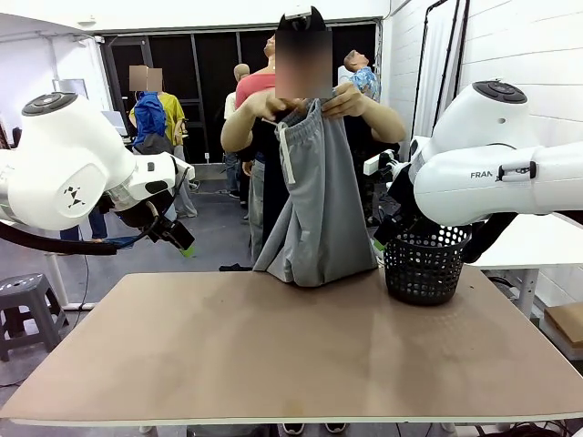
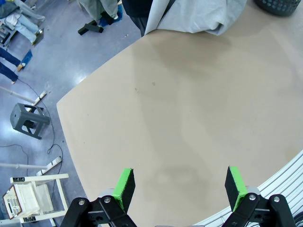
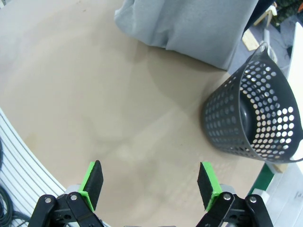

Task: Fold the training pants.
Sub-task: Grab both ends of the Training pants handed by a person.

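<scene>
— Where are the training pants (image 1: 314,200)?
— At the far middle, hanging from the person's hands (image 1: 351,100), with the lower end on the table (image 1: 273,355).
— And the basket (image 1: 424,264)?
— On the table, just right of the pants, near the far edge.
— The arms?
— The left gripper (image 2: 180,184) is over the table's left part and the right gripper (image 3: 150,182) over its right part, both well apart from the pants.

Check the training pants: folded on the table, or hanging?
Hanging, unfolded: the person's hands hold the training pants up by the waistband; the lower end rests on the table.
</scene>
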